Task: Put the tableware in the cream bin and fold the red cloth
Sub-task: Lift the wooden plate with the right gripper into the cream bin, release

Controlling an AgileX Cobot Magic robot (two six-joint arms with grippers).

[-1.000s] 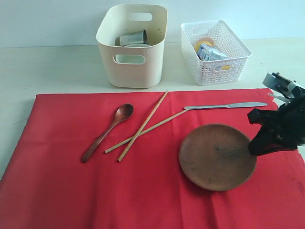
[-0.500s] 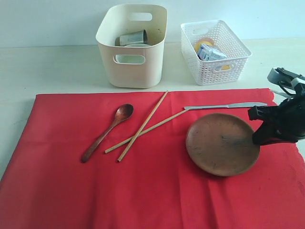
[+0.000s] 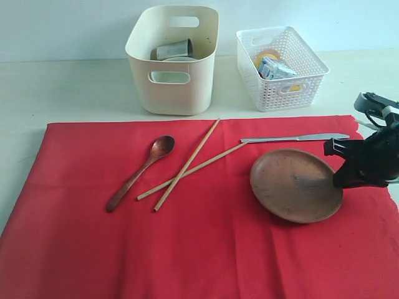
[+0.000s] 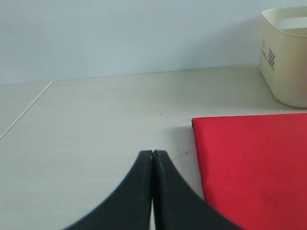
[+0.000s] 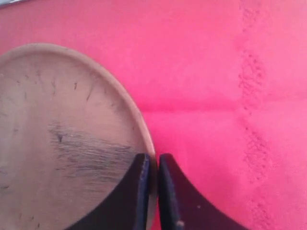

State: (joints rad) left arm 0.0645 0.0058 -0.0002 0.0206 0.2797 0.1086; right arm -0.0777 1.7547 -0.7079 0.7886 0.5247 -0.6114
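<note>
1. Round brown plate point(image 3: 294, 185) has shifted. Against a second ago it sits further up the red cloth point(image 3: 187, 249), close to the silver table knife point(image 3: 296, 137), and looks tipped instead of flat.
2. Right gripper point(image 5: 152, 165) is clamped on the plate's rim. In the wrist view we see one finger inside the rim and one outside, pinching the edge.
3. We read this as grasp made and the plate being lowered to the cloth. We can't tell whether the plate's far side is touching the cloth.
4. Left gripper point(image 4: 152, 157) is closed on nothing, over bare table just beside the cloth's edge.
5. Cream bin point(image 3: 177, 93) stands behind the cloth, well apart from the plate. Steel cup point(image 3: 173, 50) is already inside.
6. On the cloth we have the dark wooden spoon point(image 3: 140, 171), the pair of wooden chopsticks point(image 3: 187, 163) and the knife. Folding waits until these are cleared.
7. Next move, in our judgement: set the plate down, then raise it clear and carry it over the chopsticks to the bin. A rim pinch on a tilted plate could slip.
</note>
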